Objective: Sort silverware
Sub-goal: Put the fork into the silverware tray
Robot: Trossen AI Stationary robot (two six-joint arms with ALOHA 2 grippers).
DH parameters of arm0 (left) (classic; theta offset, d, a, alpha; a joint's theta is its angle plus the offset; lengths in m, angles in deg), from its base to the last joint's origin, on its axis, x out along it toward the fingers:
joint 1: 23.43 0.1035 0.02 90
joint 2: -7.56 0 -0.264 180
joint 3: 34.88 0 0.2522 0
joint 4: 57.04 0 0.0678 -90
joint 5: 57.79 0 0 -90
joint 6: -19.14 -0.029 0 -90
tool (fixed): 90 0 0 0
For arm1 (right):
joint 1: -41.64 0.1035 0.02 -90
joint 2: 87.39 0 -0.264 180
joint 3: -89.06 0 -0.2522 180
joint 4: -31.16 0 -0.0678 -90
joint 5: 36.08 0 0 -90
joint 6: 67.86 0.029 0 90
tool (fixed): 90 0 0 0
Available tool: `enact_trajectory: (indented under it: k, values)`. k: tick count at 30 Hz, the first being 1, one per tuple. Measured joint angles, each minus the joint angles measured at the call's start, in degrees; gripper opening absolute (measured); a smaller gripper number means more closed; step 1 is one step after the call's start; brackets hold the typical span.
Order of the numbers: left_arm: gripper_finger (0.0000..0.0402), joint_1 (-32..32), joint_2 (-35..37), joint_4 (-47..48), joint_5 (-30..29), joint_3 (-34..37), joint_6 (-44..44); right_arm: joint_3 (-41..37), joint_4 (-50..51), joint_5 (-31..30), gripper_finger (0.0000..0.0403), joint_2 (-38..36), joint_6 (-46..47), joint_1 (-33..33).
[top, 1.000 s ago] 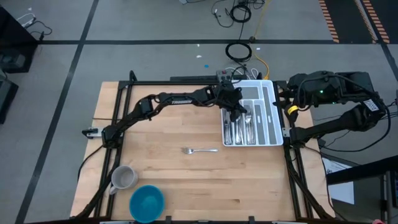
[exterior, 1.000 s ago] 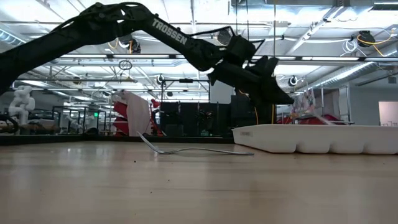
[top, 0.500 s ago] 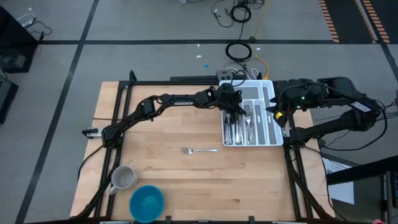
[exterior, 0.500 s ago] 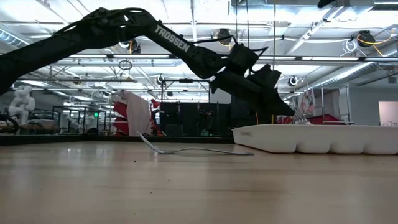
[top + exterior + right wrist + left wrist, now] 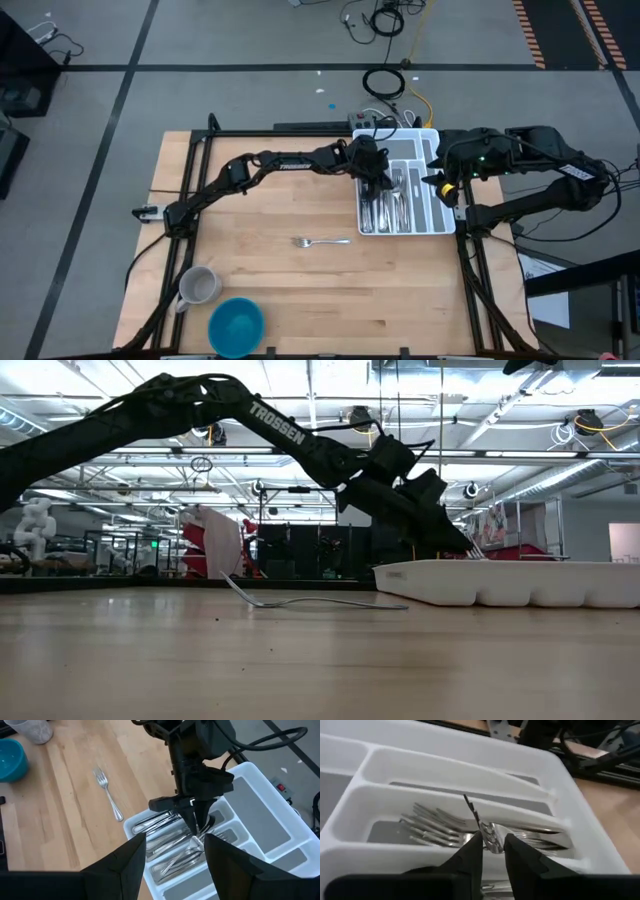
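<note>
My left gripper (image 5: 380, 180) (image 5: 493, 851) reaches over the white organiser tray (image 5: 437, 180) (image 5: 500, 582), opening to let go of one fork. Its tines (image 5: 476, 547) stick out past the fingertips just above the tray rim. Below it, several forks (image 5: 435, 827) lie flat in a compartment, and more silverware (image 5: 390, 208) fills the neighbouring slots. One fork (image 5: 322, 241) (image 5: 109, 795) lies flat on the wooden table to the left of the tray. My right gripper (image 5: 440, 178) (image 5: 172, 852) hovers open over the tray's right side, touching nothing. My left gripper has the fork's slim stem (image 5: 491, 836) between its two opening fingers, which slant down from the table's left. The fork is tilted. Its lower part is down among the forks in the compartment; whether it rests on them I cannot tell.
A grey mug (image 5: 198, 286) and a blue bowl (image 5: 236, 325) stand at the table's near left corner. The tray sits at the far right, close to the table frame (image 5: 462, 215). Bare wood lies between the lone fork and the mug.
My left gripper has come down toward the tray with the fork, and is opening to let go of it; the tines now sit just above the rim. My right gripper has moved toward the table's left, from beyond the tray's right edge to above it.
</note>
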Motion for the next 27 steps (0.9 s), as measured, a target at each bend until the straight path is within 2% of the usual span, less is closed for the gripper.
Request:
enact_trajectory:
  k: [4, 8, 16, 21, 25, 27]
  values:
    - [0.0099, 0.42, 0.0, -2.83, 4.59, 0.0, 2.04, 0.0, 0.02, -0.02, 0.0193, -0.02, -0.06, 0.0]
    - [0.0117, 0.39, 0.0, -5.61, 4.82, -0.38, 6.06, 0.0, 0.02, 0.0, 0.0193, -0.02, 0.0, 0.0]
    - [0.0138, 0.28, 0.0, -5.36, -5.55, -1.11, 6.31, 0.0, 0.04, 0.02, 0.0193, -0.02, -0.02, 0.0]
    - [0.0139, -0.67, 0.0, -5.53, -15.45, -1.14, 6.48, 0.0, 0.04, -0.15, 0.0193, -0.02, -0.05, 0.0]
    - [0.0139, -1.59, 0.0, 0.2, -15.13, -3.75, 10.29, -0.01, 0.04, -0.04, 0.0193, -0.02, 0.29, 0.0]
    - [0.0139, -2.2, 0.11, 6.25, -12.29, -6.46, 14.29, -0.02, 0.04, 0.56, 0.0193, -0.02, 0.79, 0.0]
